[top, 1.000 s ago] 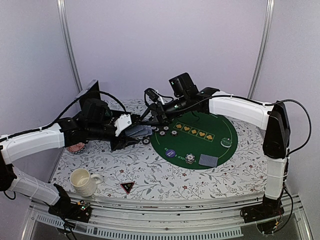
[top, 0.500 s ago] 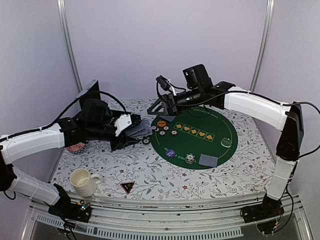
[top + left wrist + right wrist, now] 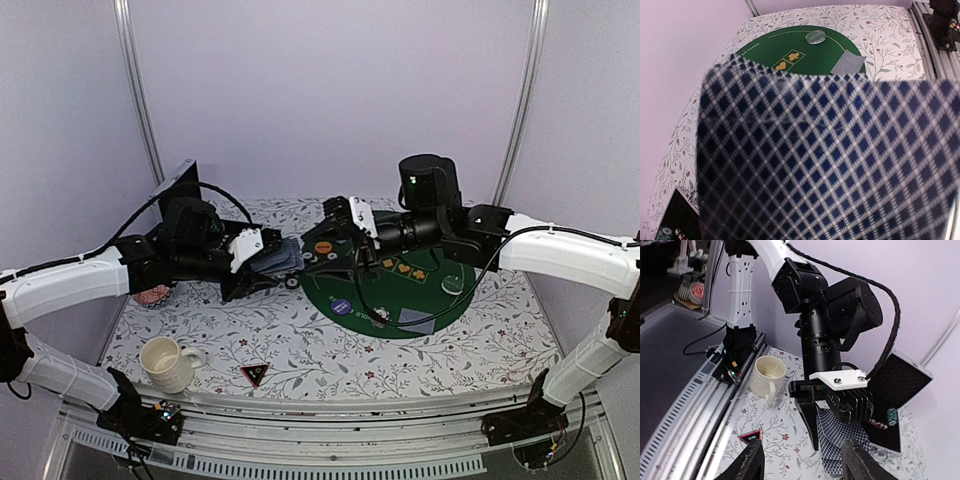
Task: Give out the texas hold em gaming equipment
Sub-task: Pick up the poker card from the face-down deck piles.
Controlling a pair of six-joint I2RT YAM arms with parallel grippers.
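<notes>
My left gripper (image 3: 268, 268) is shut on a fan of blue-checked playing cards (image 3: 283, 257), held well above the table left of the green mat (image 3: 430, 300). The fan fills the left wrist view as playing cards (image 3: 825, 160). My right gripper (image 3: 318, 256) points at the fan from the mat side. It is open, and its fingertips (image 3: 749, 465) frame the fanned cards (image 3: 875, 440) without touching them. An orange button (image 3: 322, 247), a blue button (image 3: 342, 306) and a card stack (image 3: 418, 320) lie on the mat. A chip (image 3: 292, 283) lies beside it. The black triangular marker (image 3: 254, 374) is near the front edge.
A cream mug (image 3: 165, 362) stands front left, next to the marker. A pink dish (image 3: 152, 295) shows under the left arm. An open black case (image 3: 178, 185) stands at the back left. A round clear disc (image 3: 452, 284) lies on the mat's right side.
The right arm rose from the fan, then swung over the mat and again points its gripper at the cards. Its jaws have narrowed somewhat. The left arm has held still.
</notes>
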